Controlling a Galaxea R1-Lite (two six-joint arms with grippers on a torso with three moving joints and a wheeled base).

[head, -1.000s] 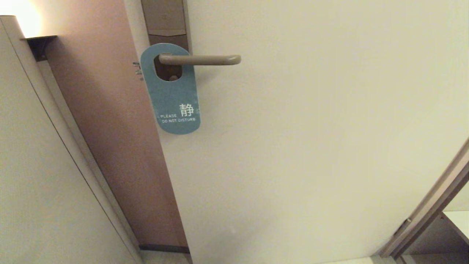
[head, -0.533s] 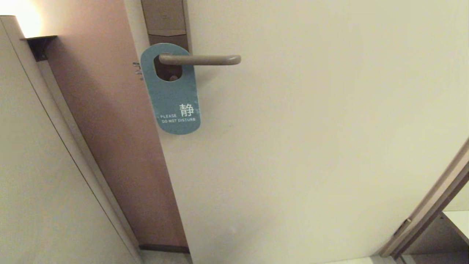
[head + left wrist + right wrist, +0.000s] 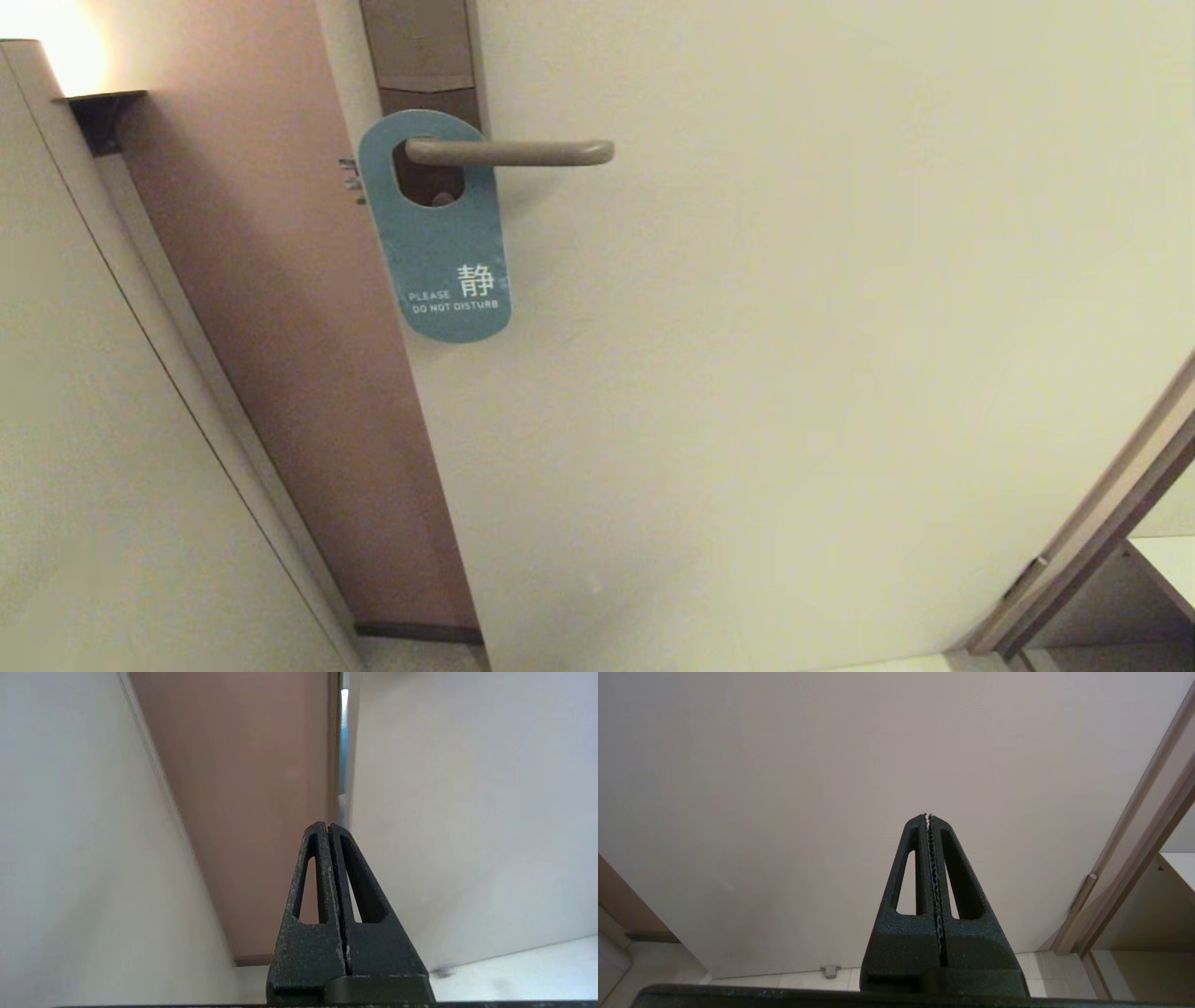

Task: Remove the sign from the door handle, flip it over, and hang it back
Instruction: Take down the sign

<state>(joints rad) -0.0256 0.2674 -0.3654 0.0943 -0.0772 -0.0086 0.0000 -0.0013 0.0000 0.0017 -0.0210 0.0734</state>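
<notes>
The sign (image 3: 439, 243) hangs by its oval hole on the door handle (image 3: 512, 152), blue side out, reading "PLEASE DO NOT DISTURB". The handle is a horizontal beige-grey lever on a tall brown lock plate (image 3: 420, 51) at the white door's left edge. Neither gripper shows in the head view. My left gripper (image 3: 328, 825) is shut and empty, low down, pointing forward at the door's edge, where the sign shows as a thin blue strip (image 3: 344, 751). My right gripper (image 3: 928, 816) is shut and empty, low down, facing the plain door.
A brown wall panel (image 3: 280, 308) lies left of the door (image 3: 794, 327), with a pale wall (image 3: 84, 448) further left and a lit wall lamp (image 3: 65, 56) at the top left. A door frame (image 3: 1102, 523) stands at the lower right. A doorstop (image 3: 830, 969) sits on the tiled floor.
</notes>
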